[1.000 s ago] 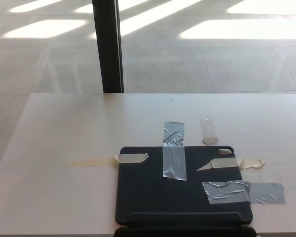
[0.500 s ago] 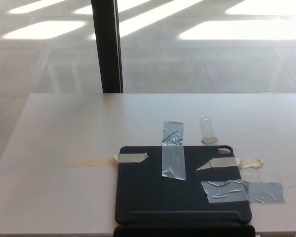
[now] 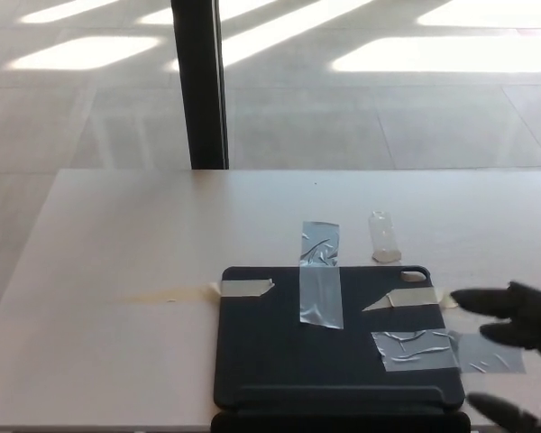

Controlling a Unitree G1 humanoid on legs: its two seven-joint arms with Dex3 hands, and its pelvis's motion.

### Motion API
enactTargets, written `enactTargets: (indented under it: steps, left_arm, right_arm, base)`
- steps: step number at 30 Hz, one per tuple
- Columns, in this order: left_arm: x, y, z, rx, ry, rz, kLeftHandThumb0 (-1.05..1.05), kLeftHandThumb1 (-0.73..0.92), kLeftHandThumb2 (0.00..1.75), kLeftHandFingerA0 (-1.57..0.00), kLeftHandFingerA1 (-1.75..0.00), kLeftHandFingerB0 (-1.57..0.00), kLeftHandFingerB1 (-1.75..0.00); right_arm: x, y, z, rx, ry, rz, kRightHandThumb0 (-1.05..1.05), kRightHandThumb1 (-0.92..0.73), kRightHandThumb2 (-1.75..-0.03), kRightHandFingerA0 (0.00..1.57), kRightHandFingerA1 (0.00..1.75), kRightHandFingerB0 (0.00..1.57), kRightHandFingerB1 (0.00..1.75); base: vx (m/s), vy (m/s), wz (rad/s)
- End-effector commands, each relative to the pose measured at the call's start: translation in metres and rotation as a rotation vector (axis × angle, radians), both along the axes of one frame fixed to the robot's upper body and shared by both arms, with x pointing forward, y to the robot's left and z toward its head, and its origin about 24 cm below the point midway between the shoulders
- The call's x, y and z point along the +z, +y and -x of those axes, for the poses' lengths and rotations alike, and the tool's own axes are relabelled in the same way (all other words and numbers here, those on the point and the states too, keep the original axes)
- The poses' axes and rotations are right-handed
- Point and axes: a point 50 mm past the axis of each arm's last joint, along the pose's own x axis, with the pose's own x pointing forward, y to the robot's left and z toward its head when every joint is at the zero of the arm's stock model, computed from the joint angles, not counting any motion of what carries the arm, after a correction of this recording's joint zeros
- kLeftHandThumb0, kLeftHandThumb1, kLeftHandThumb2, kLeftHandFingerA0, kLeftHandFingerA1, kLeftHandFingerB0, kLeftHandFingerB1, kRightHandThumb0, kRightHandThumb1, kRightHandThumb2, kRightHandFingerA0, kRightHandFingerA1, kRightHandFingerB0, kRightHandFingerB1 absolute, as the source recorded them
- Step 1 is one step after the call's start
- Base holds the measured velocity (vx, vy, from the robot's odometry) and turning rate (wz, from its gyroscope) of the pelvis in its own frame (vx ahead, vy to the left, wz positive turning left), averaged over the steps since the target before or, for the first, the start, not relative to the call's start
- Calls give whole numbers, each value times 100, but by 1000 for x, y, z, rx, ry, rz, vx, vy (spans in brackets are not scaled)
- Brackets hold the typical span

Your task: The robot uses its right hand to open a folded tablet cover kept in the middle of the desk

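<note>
My right hand has come into view at the desk's right edge since half a second ago, when no part of me showed; its black fingers are spread apart and hold nothing, hovering just beside the right side of the tablet cover. The left hand is not in view. The cover itself has not moved: it lies flat with one part reaching over the near edge of the desk, about midway along it, dark and rectangular with one camera cutout at its far right corner. I count one cover and six bits of tape: two grey strips on it, one crossing its far edge and one near its right edge, a third grey patch on the desk under my fingers, two beige strips, one at the far left corner and one at the far right, and one clear piece alone on the desk beyond the cover. One dark post stands on the floor past the desk's far edge.
</note>
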Motion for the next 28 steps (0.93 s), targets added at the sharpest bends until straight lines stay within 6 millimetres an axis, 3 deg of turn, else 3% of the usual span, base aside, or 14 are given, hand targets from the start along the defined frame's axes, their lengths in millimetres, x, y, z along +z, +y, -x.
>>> enactTargets:
  steps: [1, 3, 7, 8, 9, 10, 11, 14, 20, 21, 23, 24, 26, 28]
  left_arm:
    - [-2, 4, 16, 21, 4, 7, -52, 29, 83, -88, -92, -72, -81]
    - [-3, 4, 19, 26, 11, 10, -46, 43, 61, -79, -87, -76, -81]
    - [-4, 4, 23, 32, 14, 12, -48, 42, 60, -80, -87, -75, -81]
    - [-4, 4, 24, 42, 23, 14, -47, 43, 59, -81, -87, -74, -80]
    - [-6, 4, 25, 44, 24, 17, -51, 29, 83, -83, -88, -67, -79]
    - [-6, 3, 26, 37, 32, 15, -50, 30, 84, -82, -88, -69, -79]
    - [-6, 3, 26, 35, 30, 17, -48, 45, 61, -80, -86, -72, -78]
    - [-8, 2, 27, 32, 25, 21, -46, 44, 61, -82, -88, -76, -80]
    - [-8, 3, 30, 51, 33, 23, -45, 44, 60, -82, -88, -76, -80]
    - [-8, 3, 31, 49, 38, 24, -47, 44, 60, -85, -88, -74, -79]
    - [-11, 1, 34, 47, 36, 26, -51, 30, 84, -87, -92, -72, -82]
    - [-11, 1, 34, 64, 33, 33, -46, 43, 61, -83, -90, -74, -81]
    - [-11, 1, 34, 69, 31, 38, -50, 29, 84, -77, -87, -63, -78]
    - [-10, 2, 35, 75, 34, 36, -46, 43, 61, -75, -87, -69, -79]
  right_arm:
    - [55, -127, 3, -396, -228, -476, -51, -55, -56, 49, 46, 42, 38]
    - [32, -166, 24, -654, -255, -469, -67, -42, -80, 88, 62, 44, 49]
    - [15, -189, 46, -801, -271, -447, -56, -48, -81, 69, 58, 48, 51]
    - [-1, -211, 66, -949, -277, -484, -58, -56, -58, 70, 44, 53, 37]
    - [-10, -222, 78, -1023, -287, -466, -65, -47, -84, 59, 56, 45, 50]
    - [-18, -229, 90, -1095, -313, -520, -68, -50, -64, 60, 47, 50, 40]
    - [-24, -233, 100, -1169, -347, -560, -77, -48, -63, 64, 46, 52, 39]
    - [-58, -253, 135, -1392, -491, -755, -79, -62, -60, 52, 45, 45, 36]
    - [-95, -261, 164, -1612, -538, -992, -74, -68, -61, 48, 40, 31, 33]
    - [-101, -262, 169, -1620, -532, -1033, -81, -57, -93, 42, 54, 21, 45]
    - [-109, -260, 177, -1724, -483, -1092, -82, -69, -61, 51, 52, 61, 65]
    - [-113, -261, 179, -1748, -449, -1116, -82, -72, -62, 59, 58, 55, 53]
    - [-119, -260, 180, -1784, -440, -1145, -77, -73, -62, 59, 55, 56, 55]
    - [-127, -259, 182, -1846, -417, -1173, -78, -70, -62, 64, 51, 52, 47]
  base:
    - [0, 0, 0]
    - [0, 0, 0]
    - [0, 0, 0]
    - [0, 0, 0]
    - [0, 0, 0]
    - [0, 0, 0]
    - [0, 0, 0]
    - [0, 0, 0]
    - [0, 0, 0]
    - [0, 0, 0]
    - [0, 0, 0]
    - [0, 0, 0]
    - [0, 0, 0]
    - [0, 0, 0]
